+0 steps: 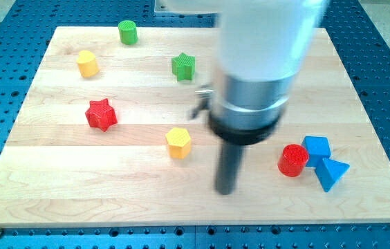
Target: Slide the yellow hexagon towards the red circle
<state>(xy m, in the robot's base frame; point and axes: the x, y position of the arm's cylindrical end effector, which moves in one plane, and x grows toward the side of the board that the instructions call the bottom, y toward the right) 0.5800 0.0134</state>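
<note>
The yellow hexagon (pixel 178 142) lies on the wooden board (pixel 57 180), a little left of the view's middle. The red circle (pixel 293 160) stands at the view's right, touching a blue block (pixel 317 148). My tip (pixel 225 191) is on the board between the two, right of and slightly below the yellow hexagon, with a gap between them. The red circle is farther off to the tip's right.
A blue triangle (pixel 330 173) lies right of the red circle. A red star (pixel 101 115) is at the left, a yellow block (pixel 88 63) at the upper left, a green cylinder (pixel 128 32) at the top and a green star (pixel 183 66) above the middle.
</note>
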